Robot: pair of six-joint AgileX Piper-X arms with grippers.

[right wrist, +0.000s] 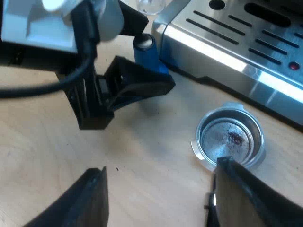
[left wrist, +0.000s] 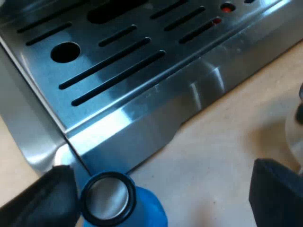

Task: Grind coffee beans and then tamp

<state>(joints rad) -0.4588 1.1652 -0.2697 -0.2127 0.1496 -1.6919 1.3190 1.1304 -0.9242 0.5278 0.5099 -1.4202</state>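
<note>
Tamper (left wrist: 124,204): blue, upright on the surface (left wrist: 222,151), metal end up, just beside the tray corner of the machine (left wrist: 156,109). Left jaws open astride it; one finger (left wrist: 45,201) close to it, the other well apart. Holder (right wrist: 230,139) on the surface near the machine front, basket up, only a smear of grounds inside. Right jaws open, one finger at its rim. Judgement: step is taking the tamper. Centre the jaws first, else closing shoves it sideways; grip the blue body, lift straight, clear of the tray edge
</note>
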